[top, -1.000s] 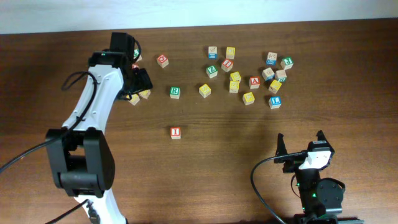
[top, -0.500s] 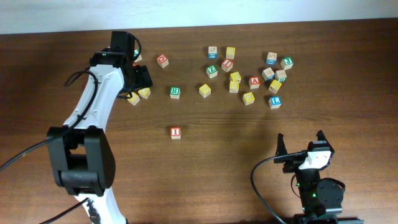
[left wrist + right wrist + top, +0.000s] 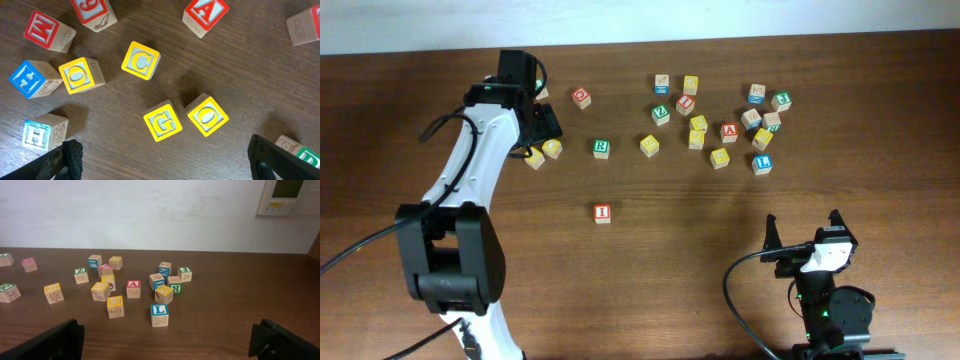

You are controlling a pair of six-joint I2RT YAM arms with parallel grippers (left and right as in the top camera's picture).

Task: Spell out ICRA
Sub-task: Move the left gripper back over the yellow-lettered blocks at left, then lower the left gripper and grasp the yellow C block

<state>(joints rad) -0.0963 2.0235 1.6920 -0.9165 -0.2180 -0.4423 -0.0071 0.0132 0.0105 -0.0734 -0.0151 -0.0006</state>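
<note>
A red I block (image 3: 602, 212) lies alone at mid-table. A green R block (image 3: 601, 147) sits behind it. A red A block (image 3: 729, 132) is in the right cluster and also shows in the right wrist view (image 3: 133, 287). My left gripper (image 3: 536, 127) is open over the far-left blocks. In its wrist view the open jaws (image 3: 165, 167) hover near a yellow C block (image 3: 141, 60), a yellow G (image 3: 162, 121) and a yellow O (image 3: 207, 116). Another red A (image 3: 205, 12) lies beyond them. My right gripper (image 3: 805, 243) is open and empty near the front edge; its jaws also show in the right wrist view (image 3: 165, 342).
Several loose letter blocks form a cluster (image 3: 720, 120) at the back right, with a blue L (image 3: 159, 313) nearest my right gripper. A second yellow O (image 3: 80, 75), a blue E (image 3: 30, 78) and a red W (image 3: 47, 31) lie near the left gripper.
The left gripper has edged slightly toward the far side above the left blocks. No block was taken. The right arm has not moved.
</note>
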